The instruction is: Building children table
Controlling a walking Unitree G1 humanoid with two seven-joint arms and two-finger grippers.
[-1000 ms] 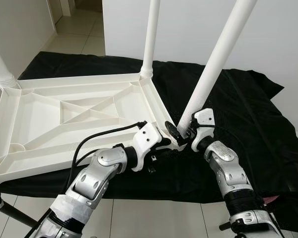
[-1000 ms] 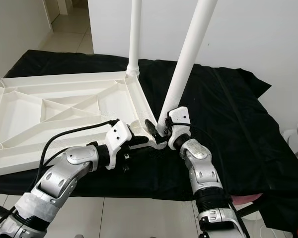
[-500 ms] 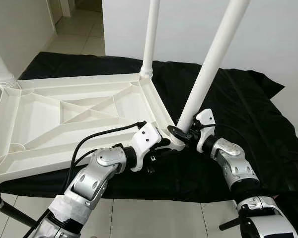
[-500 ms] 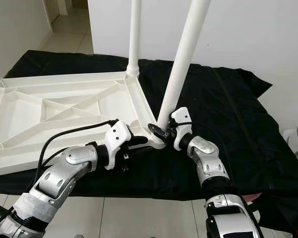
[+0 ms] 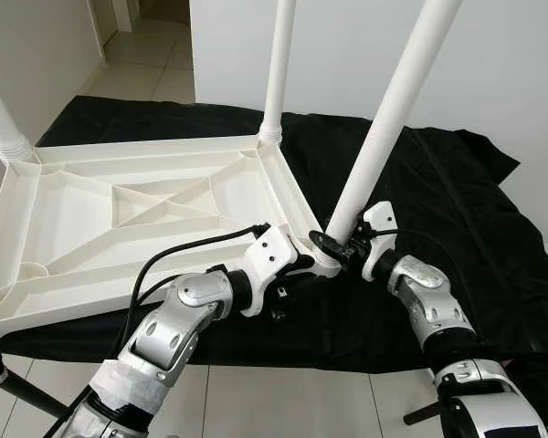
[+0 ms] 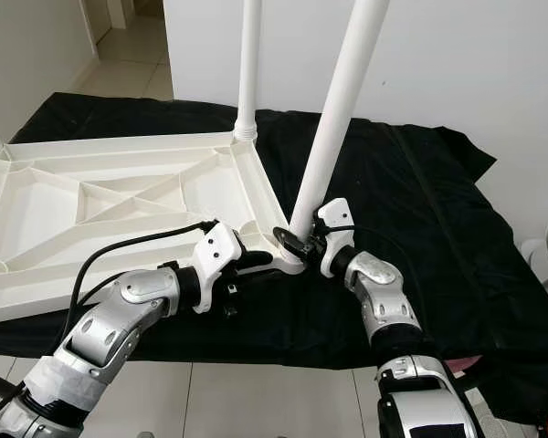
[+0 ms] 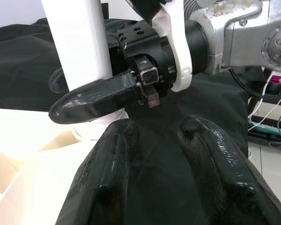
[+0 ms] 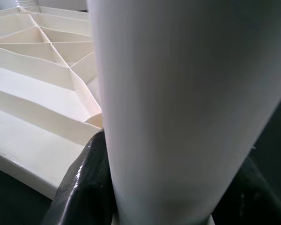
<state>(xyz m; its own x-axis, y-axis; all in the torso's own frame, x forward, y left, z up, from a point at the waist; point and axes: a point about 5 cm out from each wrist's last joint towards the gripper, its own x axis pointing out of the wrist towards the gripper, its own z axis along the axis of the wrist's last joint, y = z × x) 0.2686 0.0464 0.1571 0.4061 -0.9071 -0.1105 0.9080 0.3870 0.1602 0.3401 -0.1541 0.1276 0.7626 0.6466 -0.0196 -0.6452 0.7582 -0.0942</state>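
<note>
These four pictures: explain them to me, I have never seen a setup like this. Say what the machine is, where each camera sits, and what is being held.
This is a humanoid robot with two silver arms, each ending in a gripper of two black fingers. The two wide pictures come from a stereo camera on its head, looking down. The two close-ups come from cameras on its wrists.

Before it lies a white plastic tabletop, upside down on a black cloth. Two legs already stand at its far corners. The right gripper is closed around the base of a third table leg, which leans as it meets the near corner socket. The left gripper rests at that same corner of the tabletop; its fingers are apart and hold nothing.
</note>
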